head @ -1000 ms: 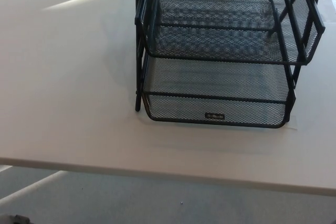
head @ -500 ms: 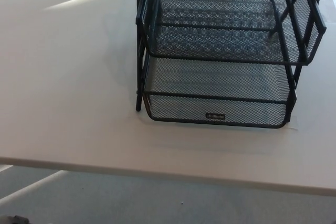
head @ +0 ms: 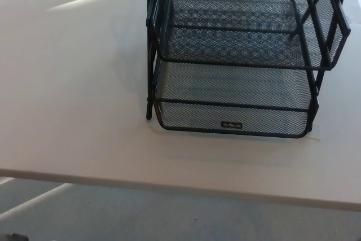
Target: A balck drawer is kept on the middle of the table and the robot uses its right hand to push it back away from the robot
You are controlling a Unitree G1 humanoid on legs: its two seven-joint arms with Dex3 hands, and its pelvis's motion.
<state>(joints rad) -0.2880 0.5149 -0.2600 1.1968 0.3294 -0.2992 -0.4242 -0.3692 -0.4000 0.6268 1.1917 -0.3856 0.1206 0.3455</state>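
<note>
Smooth and pale, the flat white table (head: pixel 73 83) fills most of the view, with soft bright stripes of light across its far left part. Below its near edge lies grey speckled floor (head: pixel 169 218). On the table, right of the middle, stands the black wire-mesh drawer rack (head: pixel 237 55), made of thin metal net full of tiny holes. Its trays sit one above another, held by straight black bars at the sides. The lowest mesh tray (head: pixel 234 108) sticks out toward the near edge, with rounded corners and a small dark label plate (head: pixel 230 124) on its front wall. The rack's top runs out of view. Only a dark bit of the left robot hand shows, at the bottom left corner, so I cannot tell how the hands' fingers are.
</note>
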